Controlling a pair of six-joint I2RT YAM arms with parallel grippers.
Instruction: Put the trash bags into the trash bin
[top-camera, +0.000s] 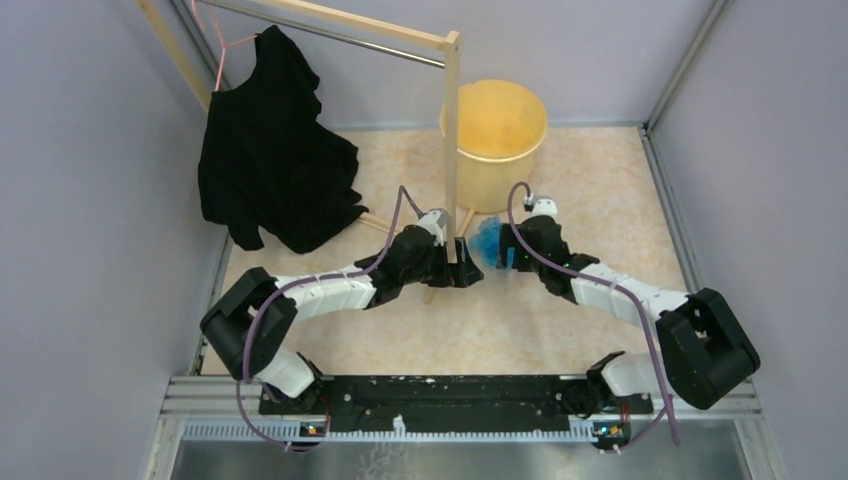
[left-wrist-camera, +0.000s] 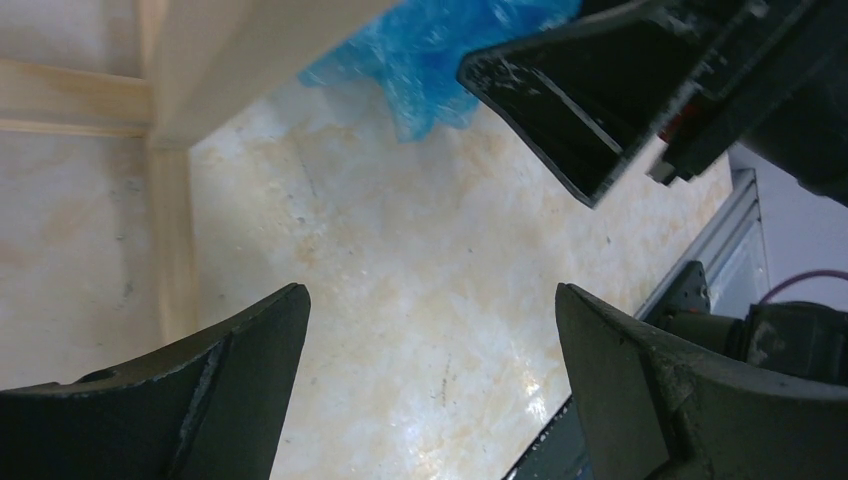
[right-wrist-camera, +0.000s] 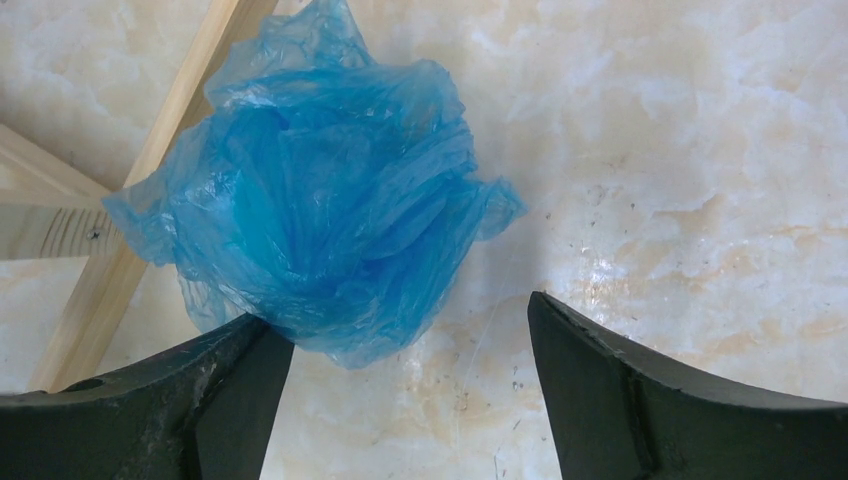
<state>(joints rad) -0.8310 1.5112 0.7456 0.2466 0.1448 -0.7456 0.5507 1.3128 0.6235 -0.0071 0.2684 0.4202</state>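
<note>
A crumpled blue trash bag (top-camera: 489, 243) lies on the marble floor beside the wooden rack's foot, just in front of the pale yellow-orange trash bin (top-camera: 494, 140). In the right wrist view the bag (right-wrist-camera: 320, 210) lies ahead of and against my left finger. My right gripper (right-wrist-camera: 410, 325) is open and holds nothing; from above it (top-camera: 502, 258) sits right at the bag. My left gripper (left-wrist-camera: 430, 295) is open and empty over bare floor; from above it (top-camera: 462, 272) is at the rack post. The bag's edge (left-wrist-camera: 430, 55) shows in the left wrist view too.
A wooden clothes rack (top-camera: 452, 150) stands between the arms, its post in front of the bin. A black shirt (top-camera: 270, 150) hangs on a pink hanger at the back left. Grey walls enclose the floor on three sides.
</note>
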